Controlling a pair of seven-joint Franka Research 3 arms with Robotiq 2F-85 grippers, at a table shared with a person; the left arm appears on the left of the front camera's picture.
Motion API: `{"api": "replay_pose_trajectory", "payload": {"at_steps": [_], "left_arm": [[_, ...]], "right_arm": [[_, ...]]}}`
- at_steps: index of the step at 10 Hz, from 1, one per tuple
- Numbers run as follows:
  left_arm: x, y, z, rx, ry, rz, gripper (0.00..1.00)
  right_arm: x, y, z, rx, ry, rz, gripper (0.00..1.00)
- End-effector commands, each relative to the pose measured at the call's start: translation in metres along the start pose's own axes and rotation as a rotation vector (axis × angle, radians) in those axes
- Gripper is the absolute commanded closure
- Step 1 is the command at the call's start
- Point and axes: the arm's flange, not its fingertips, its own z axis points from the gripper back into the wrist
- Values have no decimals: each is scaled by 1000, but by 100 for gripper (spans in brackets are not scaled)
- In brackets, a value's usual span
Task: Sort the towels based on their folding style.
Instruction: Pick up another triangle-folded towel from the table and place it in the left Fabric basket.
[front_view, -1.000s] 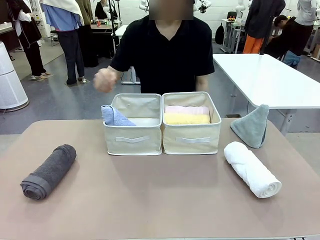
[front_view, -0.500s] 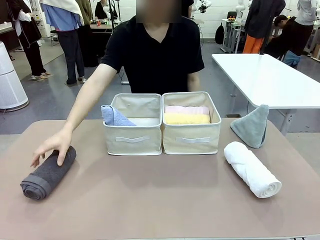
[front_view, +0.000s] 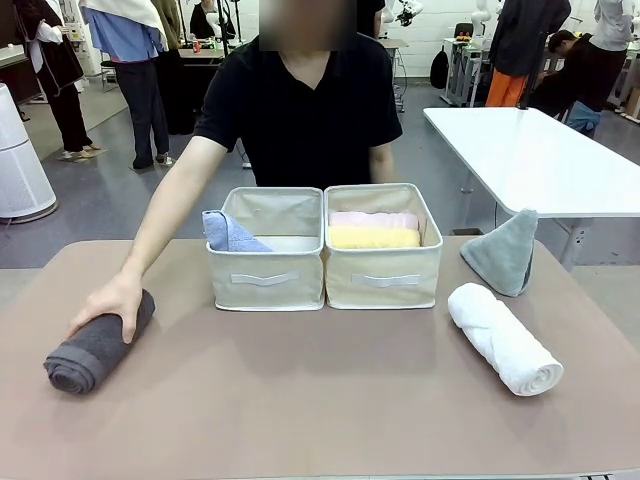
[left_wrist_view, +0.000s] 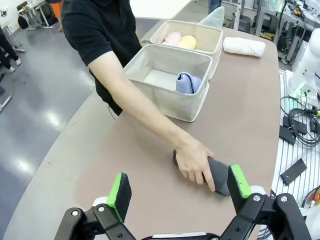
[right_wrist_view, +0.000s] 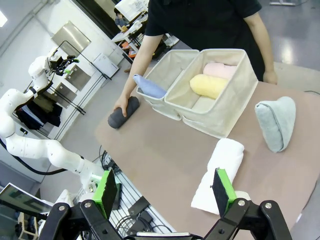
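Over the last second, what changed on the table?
The person's hand dropped from chest height to the dark grey towel at the robot's left and now grips its far end. Both bins, the light blue roll, pink roll, yellow roll, grey-green cone and white roll stayed put.

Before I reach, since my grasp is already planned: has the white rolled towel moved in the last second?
No. The white rolled towel lies where it did, right of the right-hand bin, near the grey-green cone towel.
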Motion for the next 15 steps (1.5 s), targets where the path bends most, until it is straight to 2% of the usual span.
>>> {"api": "replay_pose_trajectory", "payload": {"at_steps": [1, 2, 4, 7, 8, 9, 11, 14, 15], "left_arm": [[-1, -1, -4, 17, -7, -2, 0], [-1, -1, -4, 17, -7, -2, 0], [-1, -1, -4, 17, -7, -2, 0], [-1, -1, -4, 17, -7, -2, 0], [-1, -1, -4, 17, -7, -2, 0], [-1, -1, -4, 17, -7, -2, 0], [-1, -1, -4, 17, -7, -2, 0], [-1, -1, -4, 17, -7, -2, 0], [-1, -1, -4, 17, -7, -2, 0]], "right_arm": [[0, 1, 0, 7, 4, -1, 0], [0, 0, 0, 0, 0, 0, 0], [40, 16, -17, -206, 117, -42, 0], [122, 29, -87, -457, 300, -182, 0], [147, 26, -112, -489, 340, -247, 0], [159, 24, -137, -494, 431, -290, 0], [161, 8, -178, -559, 548, -340, 0], [153, 9, -175, -567, 546, -331, 0], [149, -6, -196, -569, 549, -339, 0]]}}
